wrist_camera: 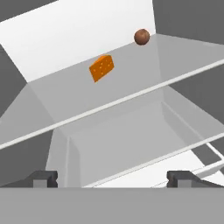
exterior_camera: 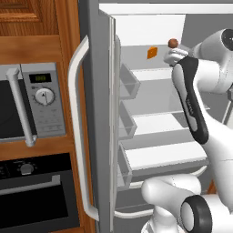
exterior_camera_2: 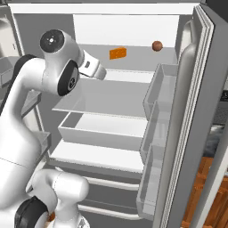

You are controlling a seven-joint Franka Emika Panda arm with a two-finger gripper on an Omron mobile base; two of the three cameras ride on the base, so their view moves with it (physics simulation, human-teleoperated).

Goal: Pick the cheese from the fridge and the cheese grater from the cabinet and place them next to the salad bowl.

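Observation:
The fridge [exterior_camera: 96,118] stands open, its door swung left in the left base view. On its top glass shelf [wrist_camera: 131,98] lies the cheese [wrist_camera: 101,68], a small orange wedge with holes, well back near the white rear wall. It shows too as the cheese [exterior_camera: 152,52] and the cheese [exterior_camera_2: 118,53]. My gripper [wrist_camera: 113,178] is open, nothing between its fingertips [wrist_camera: 43,178], and it hangs in front of the shelves, short of the cheese and below it. The cheese grater, the cabinet and the salad bowl are out of view.
A small reddish-brown ball [wrist_camera: 141,36] sits on the same shelf, right of the cheese. Clear door bins [exterior_camera_2: 160,89] line the open door. Lower glass shelves and a drawer [exterior_camera_2: 98,129] lie below. A microwave [exterior_camera: 32,104] and an oven [exterior_camera: 32,195] sit in wood panelling left of the fridge.

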